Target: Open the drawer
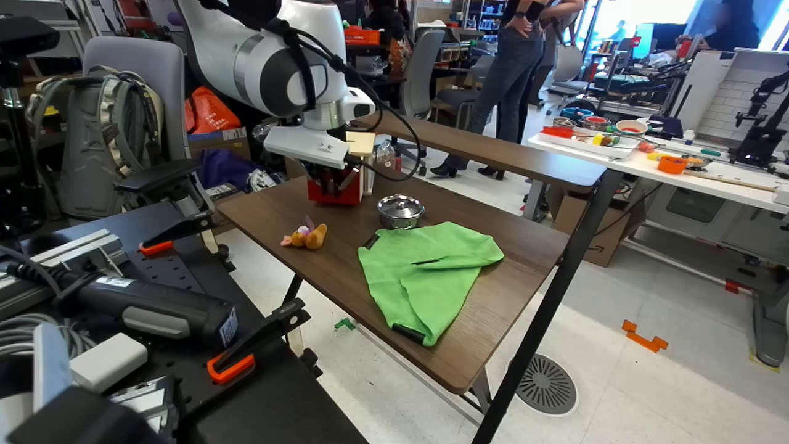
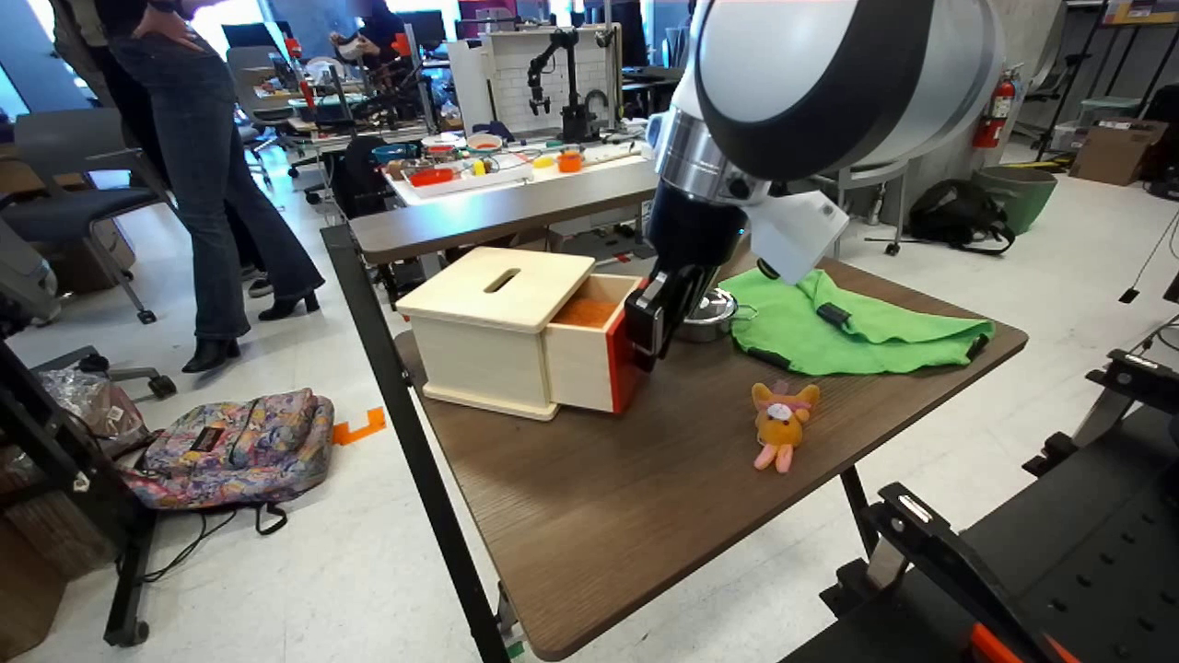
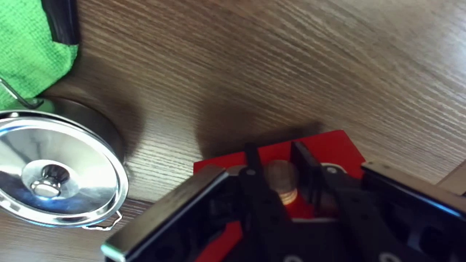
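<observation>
The drawer point(image 2: 582, 370) has pale wooden sides, a red front and an orange-brown inside. It is pulled partway out of a light wooden box point(image 2: 474, 359) with a slotted lid. In an exterior view its red front point(image 1: 351, 191) shows behind the gripper. In the wrist view the red front point(image 3: 333, 145) carries a round wooden knob point(image 3: 281, 176). My gripper point(image 3: 273, 153) has its fingers on both sides of this knob, close against it. It also shows in both exterior views, at the drawer's front point(image 1: 335, 185) point(image 2: 649, 336). The knob is hidden there.
A lidded metal pot point(image 3: 54, 174) stands close beside the drawer front. A green cloth point(image 1: 431, 271) lies beyond the pot. A small orange plush toy point(image 2: 781, 428) lies near the table edge. The table point(image 2: 553, 497) is narrow.
</observation>
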Controlling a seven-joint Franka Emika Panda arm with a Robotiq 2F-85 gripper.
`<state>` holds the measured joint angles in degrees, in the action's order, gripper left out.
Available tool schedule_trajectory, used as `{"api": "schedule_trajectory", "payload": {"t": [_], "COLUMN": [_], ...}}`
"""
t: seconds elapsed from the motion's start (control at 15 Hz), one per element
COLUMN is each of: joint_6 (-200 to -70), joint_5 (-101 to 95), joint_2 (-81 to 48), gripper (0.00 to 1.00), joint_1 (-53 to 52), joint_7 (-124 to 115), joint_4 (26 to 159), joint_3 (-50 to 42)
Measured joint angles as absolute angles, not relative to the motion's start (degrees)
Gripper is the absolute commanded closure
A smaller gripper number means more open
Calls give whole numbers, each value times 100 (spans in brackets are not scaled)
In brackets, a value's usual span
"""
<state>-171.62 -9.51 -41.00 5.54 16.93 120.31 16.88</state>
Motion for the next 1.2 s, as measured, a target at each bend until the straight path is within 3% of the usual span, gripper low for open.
{"api": "schedule_trajectory", "payload": {"t": [0.6, 0.67, 0.8, 1.13, 1.2], "joint_6": [-17162, -17161, -17161, -16999, -16970], "joint_5": [-946, -946, -937, -876, -859], "joint_2": [-4001, -3995, -3969, -3909, -3907], "gripper": [93, 48, 42, 4, 1], "joint_1": [644, 649, 662, 718, 721], "joint_7": [1693, 1693, 1693, 1693, 1693], "joint_4": [12216, 12227, 12265, 12366, 12368], "joint_3": [1699, 1699, 1699, 1700, 1700]}}
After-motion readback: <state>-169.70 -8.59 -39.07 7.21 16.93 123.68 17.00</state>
